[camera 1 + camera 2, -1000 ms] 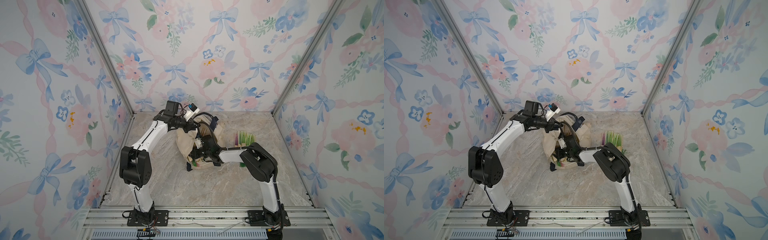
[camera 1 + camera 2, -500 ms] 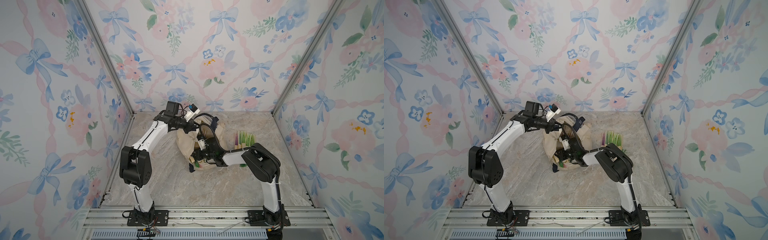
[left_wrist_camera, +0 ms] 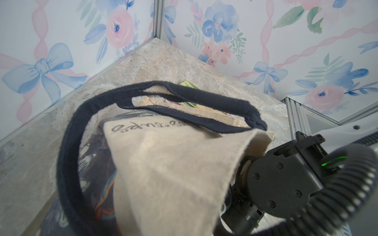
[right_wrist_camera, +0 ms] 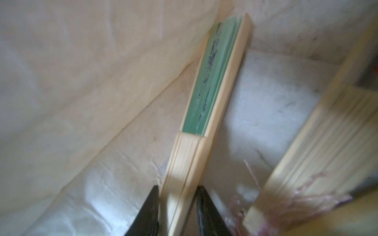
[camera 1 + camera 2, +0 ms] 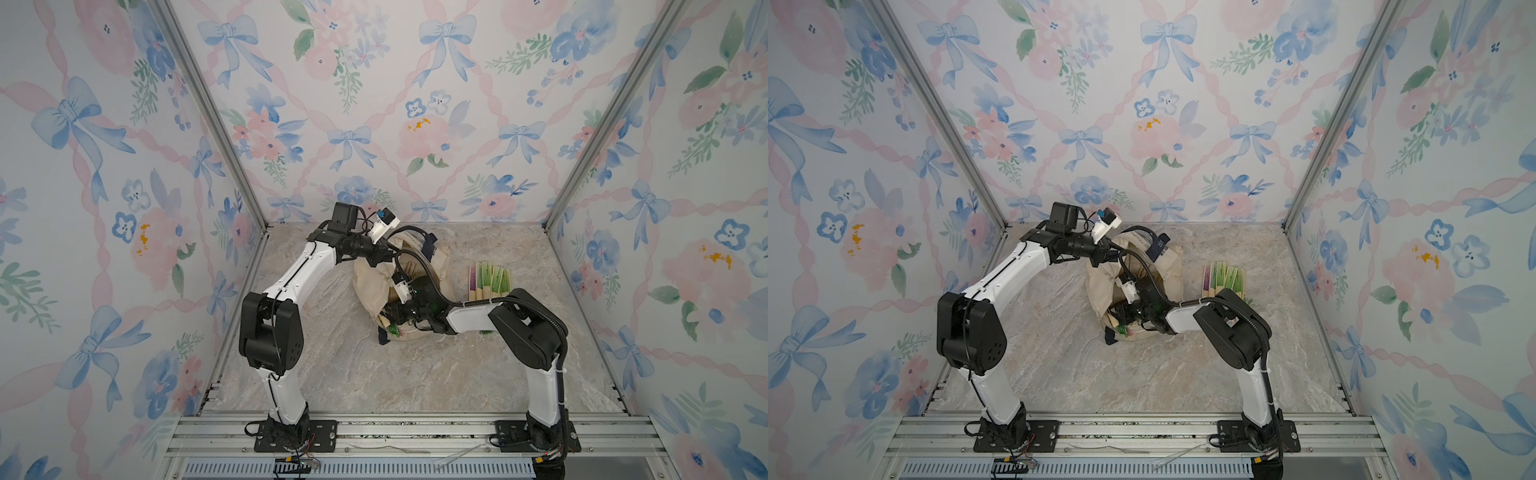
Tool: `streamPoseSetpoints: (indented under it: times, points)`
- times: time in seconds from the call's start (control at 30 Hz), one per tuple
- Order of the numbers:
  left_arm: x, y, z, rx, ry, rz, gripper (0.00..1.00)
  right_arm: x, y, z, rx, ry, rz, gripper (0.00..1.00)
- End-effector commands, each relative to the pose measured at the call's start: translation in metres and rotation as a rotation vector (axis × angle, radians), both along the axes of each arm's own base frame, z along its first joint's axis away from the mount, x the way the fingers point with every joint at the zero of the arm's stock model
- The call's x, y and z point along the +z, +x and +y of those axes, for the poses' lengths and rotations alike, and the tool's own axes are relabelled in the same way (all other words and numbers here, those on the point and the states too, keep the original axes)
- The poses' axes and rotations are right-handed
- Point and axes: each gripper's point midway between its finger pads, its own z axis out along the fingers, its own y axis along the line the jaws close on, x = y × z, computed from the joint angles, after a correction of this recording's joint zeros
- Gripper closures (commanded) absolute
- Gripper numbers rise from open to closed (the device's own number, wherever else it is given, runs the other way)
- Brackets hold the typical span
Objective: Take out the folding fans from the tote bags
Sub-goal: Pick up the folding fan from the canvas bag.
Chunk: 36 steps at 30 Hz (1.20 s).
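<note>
Drawing the green fan [image 4: 206, 85] out of the tote bag [image 5: 374, 286] is the step in hand, as I read it. The right end effector [image 4: 177, 191] is inside the bag. Its two black fingers sit either side of the fan's bare bamboo rib end and, as far as the wrist view shows, do not press on it, so the fan looks merely flanked rather than pinched. The fan lies slantwise along a fold of the canvas, its green leaf pointing deeper in. A second fan [image 4: 306, 155] with a pink tassel lies just beside it, clear of the fingers.

The left end effector [image 5: 376, 258] is pressed together on a raised part of the bag's canvas, on the side toward the back edge of the worktop [image 5: 374, 386], holding the bag open. A navy strap [image 3: 67, 163] loops loose before its camera. The bag sits mid-worktop, toward the back. The fans already out [image 5: 490, 278] lie in a row near the right edge, just beside the bag.

To do this well, pull along the fan's own length, not across it, so the leaf end slides free of the fold instead of snagging. The fingers sit close to the tip of the ribs, so a slow, straight pull should guard against pivoting. The left arm should hold the canvas high until the fan clears the opening, and the nearby tassel threads need watching.
</note>
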Motion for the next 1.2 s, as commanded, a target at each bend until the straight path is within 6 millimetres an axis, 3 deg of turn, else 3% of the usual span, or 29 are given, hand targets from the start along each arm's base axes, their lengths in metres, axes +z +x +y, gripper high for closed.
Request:
streamPoseSetpoints:
  times: [0.0,0.37,0.5,0.93,1.17]
  points:
    - [0.015,-0.003,-0.003,-0.030,-0.032,-0.053,1.00,0.016,-0.012,0.002,0.042,-0.018,-0.039,0.65]
    - [0.016,-0.002,0.000,-0.022,-0.032,-0.057,1.00,0.027,-0.025,0.011,0.100,0.103,0.050,0.60]
    - [0.017,-0.002,0.000,-0.021,-0.033,-0.057,1.00,0.018,-0.026,0.017,0.100,0.111,0.097,0.59]
    - [0.018,-0.003,0.000,-0.024,-0.036,-0.058,1.00,-0.016,-0.016,-0.003,-0.017,-0.114,0.145,0.60]
    - [0.019,-0.004,-0.002,-0.030,-0.039,-0.057,1.00,-0.026,-0.012,-0.001,-0.032,-0.141,0.154,0.60]
